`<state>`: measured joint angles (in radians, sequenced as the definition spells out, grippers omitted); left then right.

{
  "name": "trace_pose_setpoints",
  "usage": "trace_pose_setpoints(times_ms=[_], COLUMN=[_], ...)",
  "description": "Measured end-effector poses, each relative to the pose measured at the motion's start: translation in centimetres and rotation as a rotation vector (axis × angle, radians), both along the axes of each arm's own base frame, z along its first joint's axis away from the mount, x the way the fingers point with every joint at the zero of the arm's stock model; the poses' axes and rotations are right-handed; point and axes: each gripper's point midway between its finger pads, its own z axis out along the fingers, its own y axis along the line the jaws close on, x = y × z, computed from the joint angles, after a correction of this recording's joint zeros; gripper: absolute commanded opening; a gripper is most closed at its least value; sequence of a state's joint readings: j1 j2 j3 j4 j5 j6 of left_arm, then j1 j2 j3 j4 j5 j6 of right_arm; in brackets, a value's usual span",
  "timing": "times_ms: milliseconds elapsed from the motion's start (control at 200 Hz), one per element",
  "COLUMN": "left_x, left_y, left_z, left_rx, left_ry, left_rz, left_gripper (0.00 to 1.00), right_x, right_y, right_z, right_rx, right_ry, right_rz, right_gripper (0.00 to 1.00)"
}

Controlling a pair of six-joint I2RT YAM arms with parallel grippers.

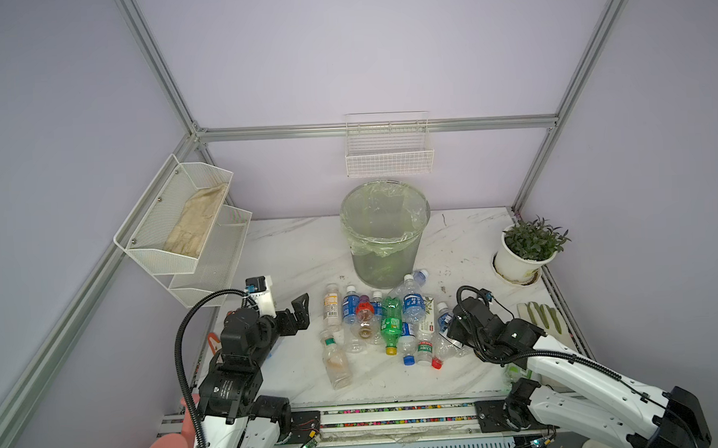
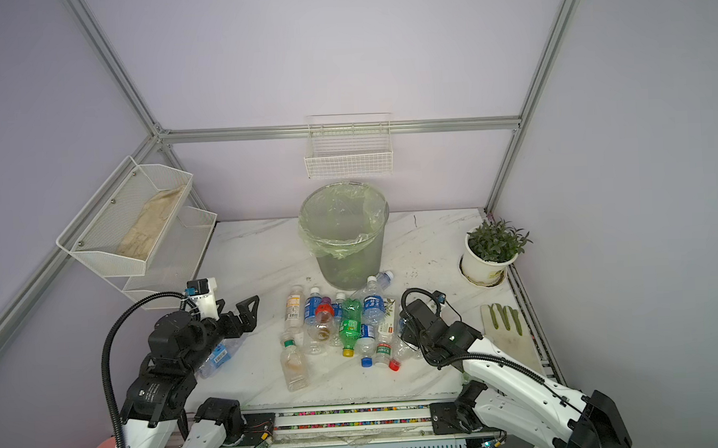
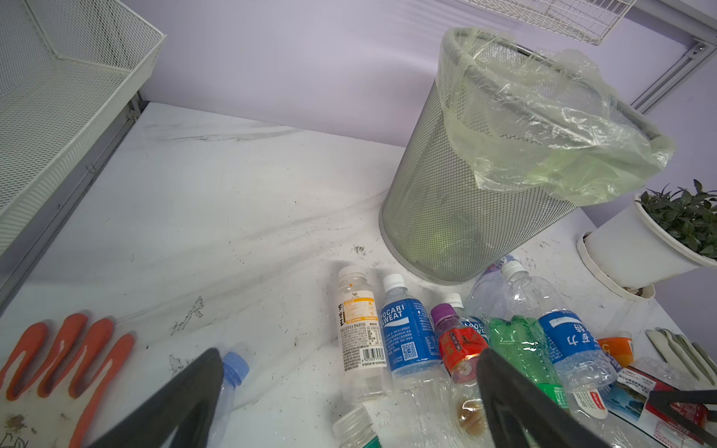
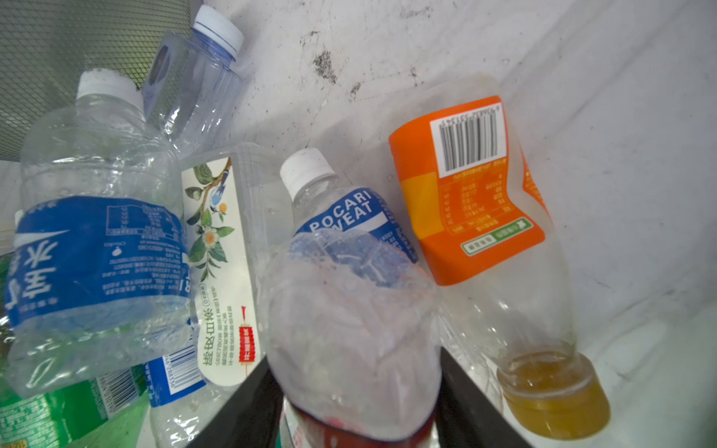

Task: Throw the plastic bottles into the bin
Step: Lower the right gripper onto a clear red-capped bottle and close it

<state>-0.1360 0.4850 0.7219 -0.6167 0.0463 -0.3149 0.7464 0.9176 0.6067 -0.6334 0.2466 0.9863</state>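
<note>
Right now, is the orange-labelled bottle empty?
Not empty: in the right wrist view the orange-labelled bottle lies down with a little amber liquid pooled at one end.

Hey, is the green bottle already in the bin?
No, the green bottle lies on the table, in front of the bin.

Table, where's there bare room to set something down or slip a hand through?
Bare table lies between the white tiered basket and the bin, between the bin and the plant pot, and along the front edge. It is crowded before the bin, where the plastic bottles pile.
</note>
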Motion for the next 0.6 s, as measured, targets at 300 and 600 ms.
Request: trace_pose_setpoints(times_ms=[300,600], left_x=[-0.03,-0.07], left_y=[-0.18,-0.37], left_z=[0.0,-0.01], left_rx=[0.001,0.001], left_ry=[0.0,0.0], left_rz=[-0.007,-0.015], left_gripper=[1.0,1.0], right_x=[0.27,0.29], right_y=[0.17,-0.01], right_z=[0.0,0.81], right_rx=[0.004,0.021], right_ry=[-0.007,-0.028], right_rz=[-0.005,-0.02], right_gripper=[0.46,0.36])
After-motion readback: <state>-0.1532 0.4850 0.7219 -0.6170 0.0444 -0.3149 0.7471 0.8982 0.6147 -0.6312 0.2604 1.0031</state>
